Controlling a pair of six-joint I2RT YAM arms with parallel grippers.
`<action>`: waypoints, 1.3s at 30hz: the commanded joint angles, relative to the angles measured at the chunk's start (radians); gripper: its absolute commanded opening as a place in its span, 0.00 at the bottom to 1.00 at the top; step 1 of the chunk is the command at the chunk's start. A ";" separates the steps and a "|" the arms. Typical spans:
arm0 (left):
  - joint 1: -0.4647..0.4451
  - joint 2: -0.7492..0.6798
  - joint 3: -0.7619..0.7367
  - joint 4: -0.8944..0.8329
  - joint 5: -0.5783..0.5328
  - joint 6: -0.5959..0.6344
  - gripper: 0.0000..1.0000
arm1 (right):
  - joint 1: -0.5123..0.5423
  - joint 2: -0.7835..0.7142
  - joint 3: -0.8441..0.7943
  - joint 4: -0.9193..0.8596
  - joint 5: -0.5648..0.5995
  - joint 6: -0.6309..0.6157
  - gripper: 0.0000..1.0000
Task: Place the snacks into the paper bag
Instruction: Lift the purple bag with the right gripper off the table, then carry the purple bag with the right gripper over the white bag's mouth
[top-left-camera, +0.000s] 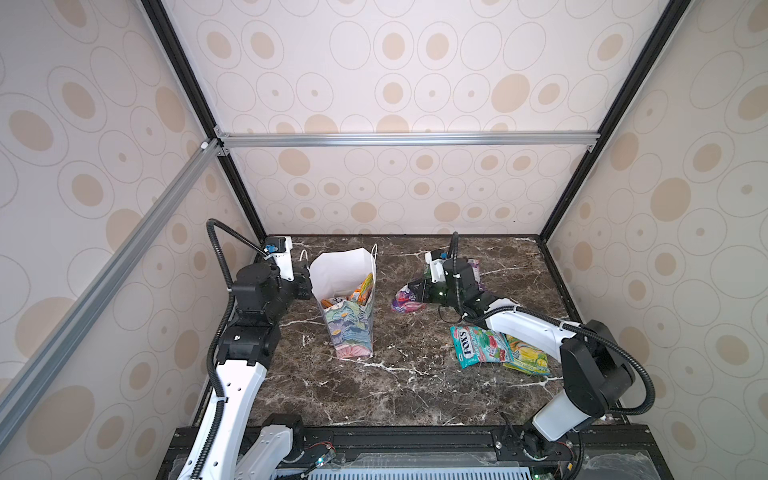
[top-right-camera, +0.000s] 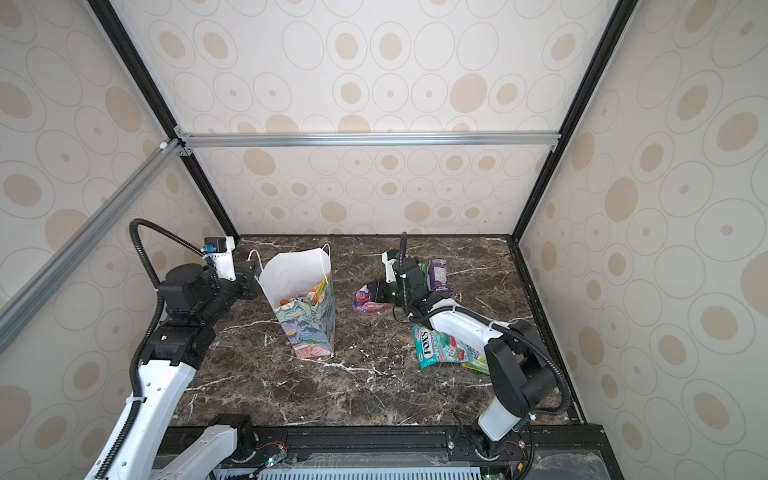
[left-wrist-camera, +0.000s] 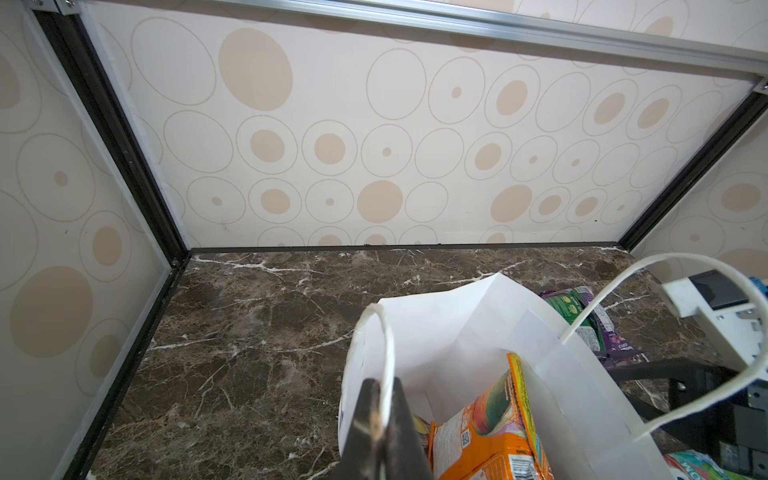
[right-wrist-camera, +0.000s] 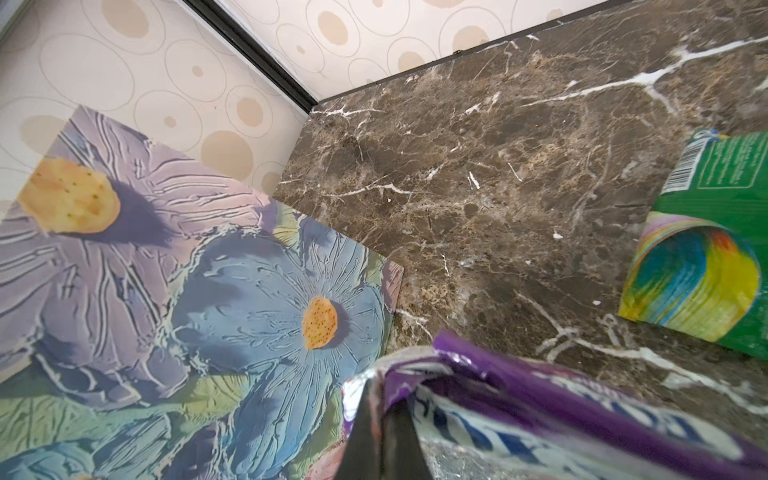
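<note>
We pinch the handle (left-wrist-camera: 388, 353) of the bag (top-left-camera: 351, 332) in the left gripper (left-wrist-camera: 379, 419), jaws tight on the cord, probably to steady the bag upright with its mouth open. The right gripper (right-wrist-camera: 380, 415) is clamped on a purple packet (right-wrist-camera: 540, 407) near the bag. An orange packet (left-wrist-camera: 490, 432) sits inside; a teal packet (top-left-camera: 478, 345) and a yellow packet (top-left-camera: 530, 353) lie side by side. Our right arm half covers 2 far packets (top-right-camera: 436, 274), and the bag's bottom edge is in sight.

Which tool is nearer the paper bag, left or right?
Left. The left tool is clamped on a cord handle of the paper bag; the right tool holds a purple packet beside the bag, apart from it.
</note>
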 joint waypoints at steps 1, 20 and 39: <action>0.005 -0.010 0.003 0.020 0.010 0.000 0.03 | 0.007 -0.040 0.048 -0.032 0.008 -0.042 0.00; 0.004 -0.015 0.003 0.021 0.008 -0.001 0.03 | 0.048 -0.244 0.178 -0.250 0.043 -0.213 0.00; 0.005 -0.016 0.004 0.021 0.013 -0.003 0.04 | 0.231 -0.322 0.440 -0.376 0.089 -0.378 0.00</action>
